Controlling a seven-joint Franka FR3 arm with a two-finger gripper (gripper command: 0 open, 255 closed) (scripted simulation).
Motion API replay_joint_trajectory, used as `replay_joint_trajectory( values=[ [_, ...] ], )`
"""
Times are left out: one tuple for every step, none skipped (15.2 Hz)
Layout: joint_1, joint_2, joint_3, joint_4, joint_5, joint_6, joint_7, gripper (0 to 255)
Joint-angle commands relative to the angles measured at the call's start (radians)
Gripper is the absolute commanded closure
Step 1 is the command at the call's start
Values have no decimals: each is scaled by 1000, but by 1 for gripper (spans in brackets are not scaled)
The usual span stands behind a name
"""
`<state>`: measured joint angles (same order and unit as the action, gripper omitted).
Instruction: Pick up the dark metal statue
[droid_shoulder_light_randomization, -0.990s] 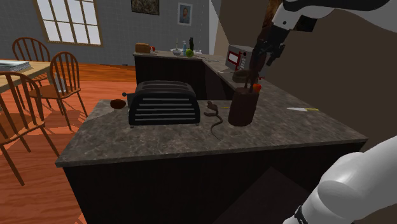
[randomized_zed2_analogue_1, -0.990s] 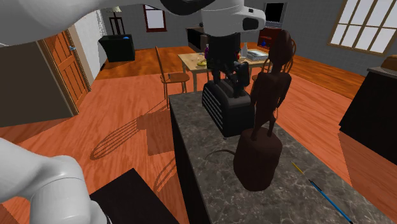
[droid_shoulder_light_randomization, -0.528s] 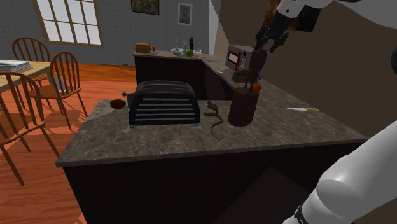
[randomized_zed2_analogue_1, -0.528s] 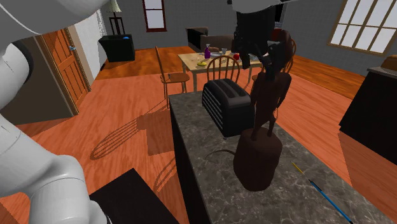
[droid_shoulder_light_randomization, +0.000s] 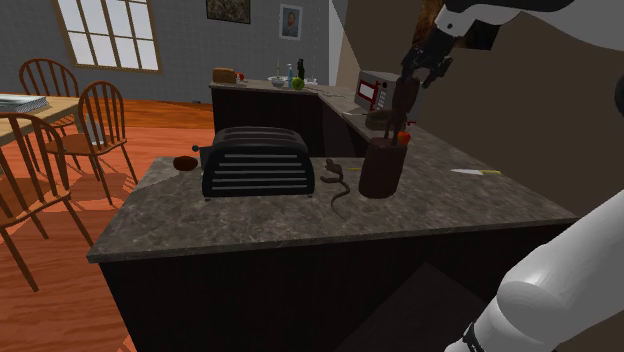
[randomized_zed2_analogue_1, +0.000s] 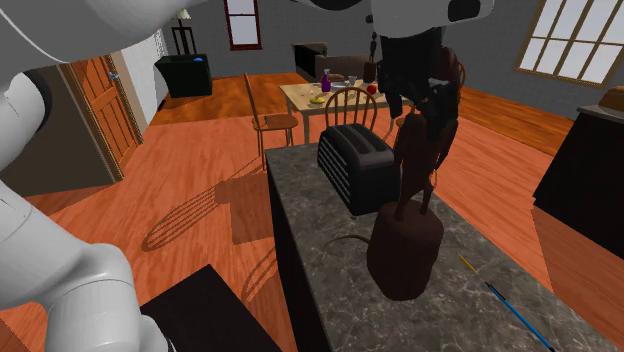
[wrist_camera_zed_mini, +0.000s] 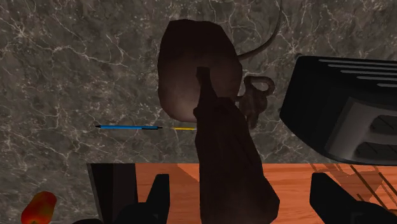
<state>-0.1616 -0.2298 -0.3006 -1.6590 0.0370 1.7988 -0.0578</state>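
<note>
Gripper (wrist_camera_zed_mini: 247, 191) spread wide, straddling the dark brown statue (wrist_camera_zed_mini: 222, 149) — head between the fingers, touching neither.

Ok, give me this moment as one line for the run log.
phase: pre-grasp | gripper: open, over statue top, fingers either side, no contact | statue: upright on counter, not lifted

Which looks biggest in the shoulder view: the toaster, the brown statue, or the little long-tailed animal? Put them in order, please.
1. Black toaster, largest.
2. Dark brown statue, tall but narrower.
3. Small mouse-like figure, clearly smallest.
All three stand about equally near the camera, so the order holds.
</note>
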Motion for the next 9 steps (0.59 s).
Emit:
replay_joint_trajectory(
  values=[
    [0,-6,1,-27,-2,22,0,0],
    [0,-6,1,-27,-2,22,0,0],
    [0,-7,1,-29,-2,23,0,255],
    [0,-8,1,-31,-2,23,0,255],
    [0,-8,1,-31,-2,24,0,255],
    [0,-8,1,-31,-2,23,0,255],
    [-1,-8,1,-30,-2,23,0,255],
    [-1,-9,1,-31,-2,23,0,255],
    [0,-9,1,-31,-2,24,0,255]
  ],
)
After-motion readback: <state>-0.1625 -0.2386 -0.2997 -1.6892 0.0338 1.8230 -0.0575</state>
